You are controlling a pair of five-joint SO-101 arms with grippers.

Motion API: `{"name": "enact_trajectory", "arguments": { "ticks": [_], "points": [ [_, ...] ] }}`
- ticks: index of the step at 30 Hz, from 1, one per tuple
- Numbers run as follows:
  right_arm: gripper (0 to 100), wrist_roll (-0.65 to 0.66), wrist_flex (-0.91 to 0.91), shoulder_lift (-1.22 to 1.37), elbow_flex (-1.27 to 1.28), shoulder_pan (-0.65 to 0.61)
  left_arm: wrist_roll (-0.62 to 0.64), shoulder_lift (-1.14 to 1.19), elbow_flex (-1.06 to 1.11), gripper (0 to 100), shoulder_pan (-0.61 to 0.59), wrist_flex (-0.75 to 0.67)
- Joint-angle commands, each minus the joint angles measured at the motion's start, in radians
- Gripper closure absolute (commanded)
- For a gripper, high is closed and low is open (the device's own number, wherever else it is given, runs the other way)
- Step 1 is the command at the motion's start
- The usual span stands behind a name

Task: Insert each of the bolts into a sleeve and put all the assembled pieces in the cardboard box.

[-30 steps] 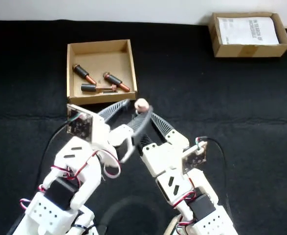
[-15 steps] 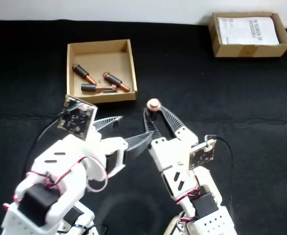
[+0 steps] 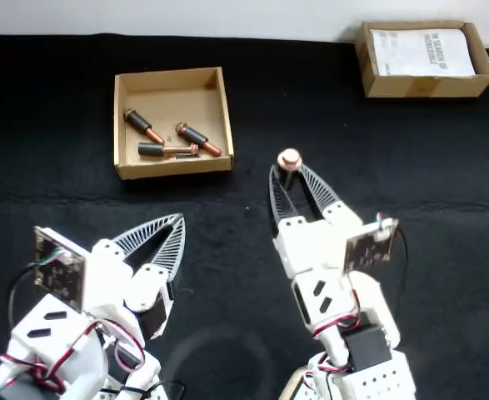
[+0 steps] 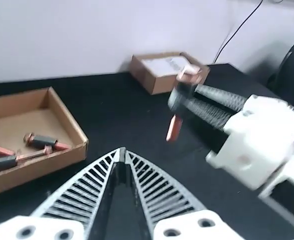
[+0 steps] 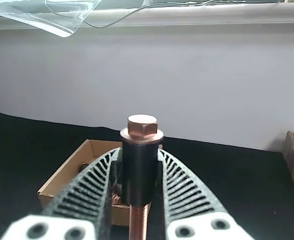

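Fingers (image 5: 86, 192) of right gripper (image 3: 288, 171) pinched on black sleeve (image 5: 137, 170) with copper bolt (image 5: 142, 126) through it — piece upright, head on top, threaded end below, above black table (image 3: 411, 167), right of cardboard box (image 3: 171, 93). Left gripper (image 4: 121, 151) at near left, tips pressed together, nothing between. Three assembled pieces (image 3: 163, 150) lie in cardboard box — second box (image 3: 423, 86) at far right.
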Motion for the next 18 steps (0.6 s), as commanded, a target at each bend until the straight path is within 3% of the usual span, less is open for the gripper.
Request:
{"name": "enact_trajectory", "arguments": {
  "ticks": [1,6,13,18],
  "points": [
    [99.1,-0.005,0.059,0.188,-0.257,0.008,-0.005,-0.101,0.189,99,-0.070,-0.101],
    [99.1,-0.006,0.194,0.516,-0.545,0.007,-0.005,-0.108,0.429,99,-0.127,-0.338],
    [99.1,-0.101,0.377,0.863,-0.869,-0.007,-0.006,-0.108,0.613,99,-0.248,-0.486],
    [99.1,-0.092,0.430,1.104,-1.021,-0.051,-0.006,-0.108,0.722,99,-0.374,-0.612]
  ]
}}
